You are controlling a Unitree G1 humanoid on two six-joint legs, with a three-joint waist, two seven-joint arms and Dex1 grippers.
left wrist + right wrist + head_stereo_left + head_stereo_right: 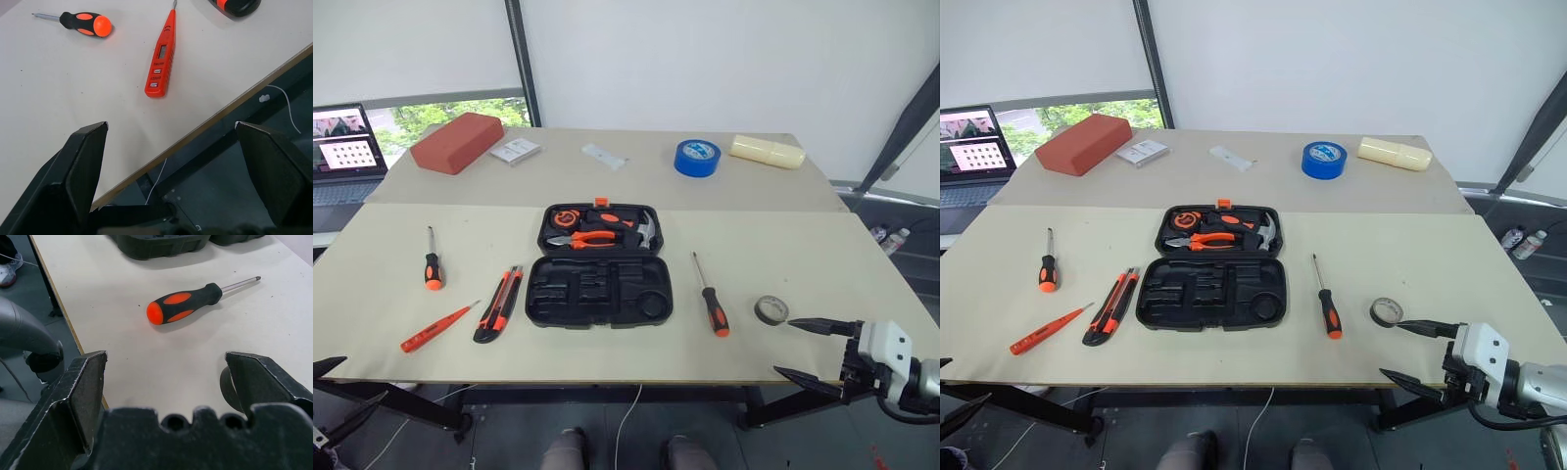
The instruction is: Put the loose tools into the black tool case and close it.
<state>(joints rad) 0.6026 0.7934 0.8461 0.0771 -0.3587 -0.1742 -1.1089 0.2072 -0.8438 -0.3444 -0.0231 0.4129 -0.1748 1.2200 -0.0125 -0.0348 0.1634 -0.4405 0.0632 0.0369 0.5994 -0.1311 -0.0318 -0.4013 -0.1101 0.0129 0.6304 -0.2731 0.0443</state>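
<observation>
Four loose tools lie around the open black tool case: short screwdriver, tester pen and utility knife to its left, just ahead of the spread, empty left gripper; long screwdriver to its right, ahead of the spread, empty right gripper.

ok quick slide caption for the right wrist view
Open right gripper at the table edge, facing the long screwdriver beside the black tool case.
</observation>
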